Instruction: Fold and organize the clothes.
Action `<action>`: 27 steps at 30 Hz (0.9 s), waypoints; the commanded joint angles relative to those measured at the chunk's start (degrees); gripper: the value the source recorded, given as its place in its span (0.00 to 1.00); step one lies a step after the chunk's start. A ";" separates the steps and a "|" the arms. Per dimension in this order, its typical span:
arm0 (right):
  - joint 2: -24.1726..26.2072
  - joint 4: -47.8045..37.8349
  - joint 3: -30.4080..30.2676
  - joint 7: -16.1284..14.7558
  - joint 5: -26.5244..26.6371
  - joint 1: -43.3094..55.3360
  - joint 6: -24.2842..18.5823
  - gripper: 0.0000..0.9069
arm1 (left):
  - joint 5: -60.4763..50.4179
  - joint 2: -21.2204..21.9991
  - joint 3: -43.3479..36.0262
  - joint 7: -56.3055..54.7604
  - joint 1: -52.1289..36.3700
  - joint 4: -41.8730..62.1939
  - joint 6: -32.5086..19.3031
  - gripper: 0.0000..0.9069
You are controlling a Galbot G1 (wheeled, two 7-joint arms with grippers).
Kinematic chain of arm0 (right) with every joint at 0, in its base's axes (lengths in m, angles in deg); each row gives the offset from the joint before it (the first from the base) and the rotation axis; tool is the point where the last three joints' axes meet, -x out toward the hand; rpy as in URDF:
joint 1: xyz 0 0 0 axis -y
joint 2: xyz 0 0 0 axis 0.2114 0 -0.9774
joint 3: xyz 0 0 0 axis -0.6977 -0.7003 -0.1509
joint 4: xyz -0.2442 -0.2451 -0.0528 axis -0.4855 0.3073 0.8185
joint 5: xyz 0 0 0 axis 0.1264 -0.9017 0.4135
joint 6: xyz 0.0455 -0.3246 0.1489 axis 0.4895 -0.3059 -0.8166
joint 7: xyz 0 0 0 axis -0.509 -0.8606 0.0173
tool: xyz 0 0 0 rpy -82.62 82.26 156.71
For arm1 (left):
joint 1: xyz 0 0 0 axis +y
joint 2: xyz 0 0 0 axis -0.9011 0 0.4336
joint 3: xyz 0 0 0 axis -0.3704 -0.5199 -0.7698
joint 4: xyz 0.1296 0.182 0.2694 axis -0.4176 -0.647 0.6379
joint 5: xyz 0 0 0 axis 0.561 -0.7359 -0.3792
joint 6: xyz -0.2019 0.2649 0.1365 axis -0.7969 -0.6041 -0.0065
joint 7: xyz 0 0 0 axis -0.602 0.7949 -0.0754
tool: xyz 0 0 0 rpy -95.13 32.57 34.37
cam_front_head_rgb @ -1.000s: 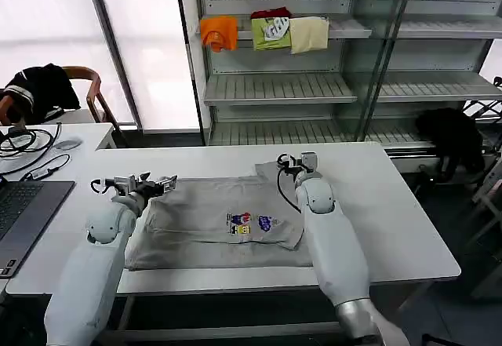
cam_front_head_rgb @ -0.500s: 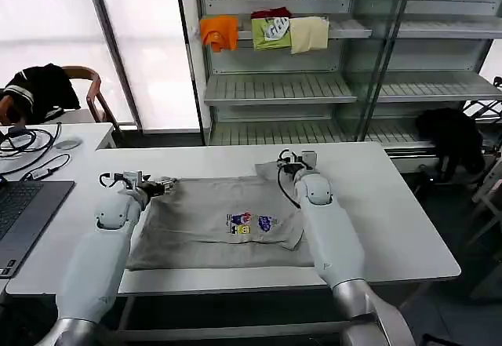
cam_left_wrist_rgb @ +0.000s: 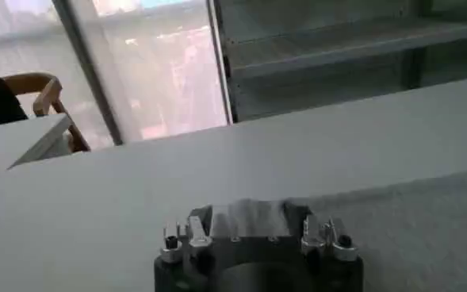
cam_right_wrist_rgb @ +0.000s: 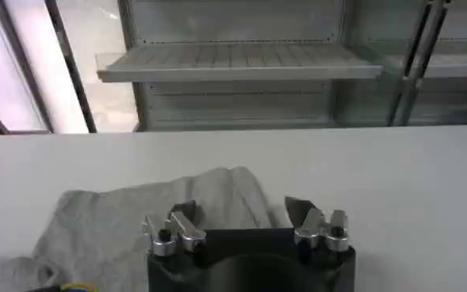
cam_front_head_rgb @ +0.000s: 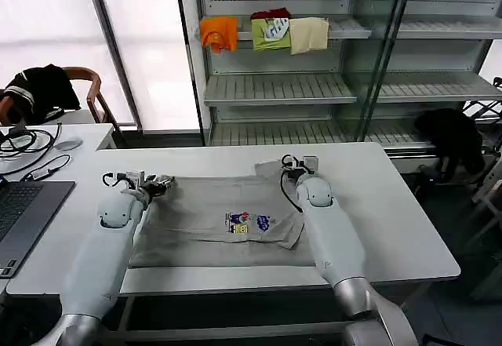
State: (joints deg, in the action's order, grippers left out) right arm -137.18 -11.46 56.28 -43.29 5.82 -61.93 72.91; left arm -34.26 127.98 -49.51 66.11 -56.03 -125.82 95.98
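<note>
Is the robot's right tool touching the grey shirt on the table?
Cannot tell. In the right wrist view the right tool sits right over the shirt's far edge, but neither contact nor a gap shows plainly.

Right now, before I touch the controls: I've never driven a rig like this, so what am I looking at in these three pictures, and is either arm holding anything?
The large picture comes from the robot's head camera, looking down at a white table. The two pale arms are the robot's own. On the table lies a light grey short-sleeved shirt with a small multicoloured chest print, spread flat.

The left gripper sits at the shirt's far left corner, and the right gripper at its far right corner, where the cloth is bunched. Whether either has pinched the fabric, I cannot tell.

The other two pictures come from cameras on each wrist, looking past the gripper's dark body along the tabletop toward grey metal shelves. A dark laptop sits at the table's left.
</note>
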 commanded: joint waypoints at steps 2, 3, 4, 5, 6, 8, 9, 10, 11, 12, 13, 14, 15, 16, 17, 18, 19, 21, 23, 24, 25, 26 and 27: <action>-0.17 0.82 -0.11 -1.02 -0.54 -0.49 0.52 0.00 | -0.25 0.02 -0.27 0.71 0.23 -0.69 0.33 0.01; -0.18 0.96 -0.12 -1.07 -0.55 -0.55 0.48 0.00 | -0.19 0.00 -0.27 0.69 0.29 -0.82 0.31 0.01; -0.24 1.26 -0.14 -1.07 -0.46 -0.67 0.19 0.00 | -0.09 0.04 -0.19 0.65 0.38 -0.97 0.32 0.01; -0.29 1.50 -0.08 -1.11 -0.28 -0.74 -0.11 0.00 | 0.02 -0.02 -0.17 0.70 0.47 -1.02 0.33 0.00; -0.32 1.64 -0.05 -1.10 -0.14 -0.81 -0.35 0.00 | 0.04 -0.09 -0.19 0.73 0.54 -1.15 0.33 0.00; -0.33 2.26 -0.01 -1.00 0.63 -1.05 -1.25 0.00 | 0.21 -0.21 -0.07 1.07 0.83 -1.41 0.34 0.00; -0.31 2.50 -0.03 -0.97 0.96 -1.13 -1.45 0.00 | 0.22 -0.30 -0.07 1.22 0.96 -1.47 0.29 0.00; -0.30 2.92 -0.08 -0.74 1.41 -1.34 -2.02 0.00 | 0.46 -0.34 0.04 1.39 1.15 -1.68 0.24 0.00; -0.29 3.13 -0.07 -0.69 1.55 -1.45 -2.30 0.00 | 0.62 -0.34 0.12 1.48 1.32 -1.85 0.12 0.00; -0.31 3.54 -0.04 -0.64 1.71 -1.72 -3.06 0.00 | 0.70 -0.34 0.18 1.50 1.40 -1.97 -0.08 0.00; -0.30 4.11 -0.06 -0.47 1.79 -1.99 -3.73 0.00 | 1.07 -0.34 0.33 1.50 1.61 -2.19 -0.59 0.00; -0.26 4.93 -0.11 -0.28 1.82 -2.44 -5.32 0.00 | 1.43 -0.35 0.44 1.34 1.80 -2.41 -1.01 0.00; -0.24 5.38 -0.17 -0.27 1.80 -2.69 -5.99 0.00 | 1.89 -0.32 0.58 1.12 1.92 -2.61 -1.52 0.00; -0.14 6.60 -0.34 -0.07 1.70 -3.30 -7.56 0.00 | 3.47 -0.28 0.91 0.79 2.12 -3.53 -2.31 0.00; -0.05 7.73 -0.41 0.13 1.77 -3.92 -8.37 0.00 | 4.53 -0.37 1.10 0.36 2.35 -4.28 -3.01 0.00; -0.07 8.90 -0.37 0.26 1.78 -4.31 -8.79 0.00 | 5.22 -0.48 1.31 0.15 2.66 -4.71 -3.91 0.00; -0.10 11.40 -0.26 0.45 1.58 -5.29 -9.32 0.00 | 6.40 -0.70 1.68 -0.41 3.12 -6.25 -4.91 0.00; 0.04 14.86 -0.33 0.80 1.70 -6.54 -9.23 0.00 | 8.94 -1.13 2.08 -1.27 3.94 -8.73 -5.41 0.00; 0.24 18.70 -0.38 1.13 1.49 -8.00 -8.54 0.00 | 10.88 -1.70 2.74 -2.01 5.31 -12.61 -5.51 0.00; 0.49 21.77 -0.40 1.05 1.49 -9.36 -7.65 0.00 | 11.45 -2.06 2.95 -2.26 6.22 -13.50 -5.43 0.00; 0.68 23.64 -0.41 0.95 1.29 -10.38 -6.85 0.00 | 11.97 -2.40 3.36 -2.36 6.91 -15.63 -5.27 0.00; 0.93 25.38 -0.47 1.02 1.22 -11.61 -5.67 0.00 | 12.61 -2.63 3.74 -2.52 7.91 -17.24 -5.06 0.00; 1.50 27.91 -0.67 1.06 1.26 -13.25 -4.42 0.00 | 13.29 -2.99 4.42 -2.53 9.23 -18.77 -4.56 0.00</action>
State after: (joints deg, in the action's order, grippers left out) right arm -136.38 2.76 55.72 -42.53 7.10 -68.92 67.46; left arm -28.42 126.55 -47.34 65.37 -52.15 -132.31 92.91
